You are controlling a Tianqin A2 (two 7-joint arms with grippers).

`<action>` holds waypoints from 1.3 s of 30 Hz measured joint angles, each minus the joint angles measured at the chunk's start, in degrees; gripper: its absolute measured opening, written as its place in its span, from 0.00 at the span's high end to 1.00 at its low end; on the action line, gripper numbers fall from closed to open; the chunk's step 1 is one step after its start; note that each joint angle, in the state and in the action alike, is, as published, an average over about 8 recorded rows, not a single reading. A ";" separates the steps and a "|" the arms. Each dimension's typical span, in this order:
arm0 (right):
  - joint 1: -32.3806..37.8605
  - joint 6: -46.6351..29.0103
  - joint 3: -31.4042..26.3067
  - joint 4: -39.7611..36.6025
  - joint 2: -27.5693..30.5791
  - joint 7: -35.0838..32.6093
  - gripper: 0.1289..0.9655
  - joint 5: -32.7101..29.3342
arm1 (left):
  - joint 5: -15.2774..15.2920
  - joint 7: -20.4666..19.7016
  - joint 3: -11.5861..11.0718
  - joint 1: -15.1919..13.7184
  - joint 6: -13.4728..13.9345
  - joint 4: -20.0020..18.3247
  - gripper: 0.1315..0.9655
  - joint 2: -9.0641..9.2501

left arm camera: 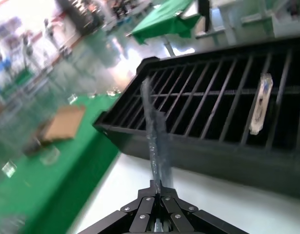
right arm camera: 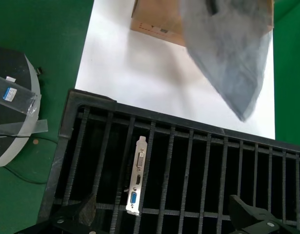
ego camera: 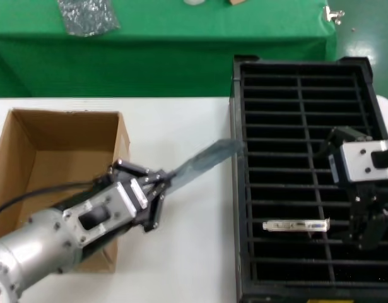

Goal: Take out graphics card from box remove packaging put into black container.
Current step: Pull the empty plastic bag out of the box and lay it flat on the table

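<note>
Grey packaging (ego camera: pixel 203 162) pinched in left end effector (ego camera: pixel 161 187), right end effector (ego camera: pixel 368 222) spread

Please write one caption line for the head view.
Left gripper holds emptied packaging; graphics card stands in black container.

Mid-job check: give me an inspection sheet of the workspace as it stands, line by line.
Surface: white table, bare between the box and the crate.
Job's things: graphics card standing in a slot of the black container, bracket up; packaging empty; box open.
Clutter: silvery bag on the green cloth.
Grippers: left end effector shut on the packaging, beside the box; right end effector open above the container, near the card.
Cables: black cable along the left arm.
Surroundings: round grey stand beside the table.
</note>
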 joint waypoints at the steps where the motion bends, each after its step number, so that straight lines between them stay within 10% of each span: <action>1: 0.00 0.00 -0.01 0.00 0.00 0.00 0.07 0.00 | 1.17 -2.32 -0.83 -0.48 2.19 0.30 0.99 2.14; 9: 0.03 0.03 -0.05 0.00 0.02 0.01 0.01 0.02 | 9.78 -21.69 -5.73 -2.35 12.33 5.29 0.99 14.42; 24: 0.06 0.06 -0.11 0.00 0.04 0.03 0.00 0.05 | 22.96 -52.90 -2.36 -2.47 2.33 11.77 0.99 17.13; 30: 0.07 0.08 -0.12 0.00 0.05 0.03 0.00 0.05 | 22.47 -54.72 -1.10 -3.58 -1.05 13.75 0.96 17.16; 39: 0.09 0.09 -0.14 0.00 0.06 0.04 0.00 0.06 | 20.48 -47.13 0.27 -4.48 -0.48 11.59 0.86 16.06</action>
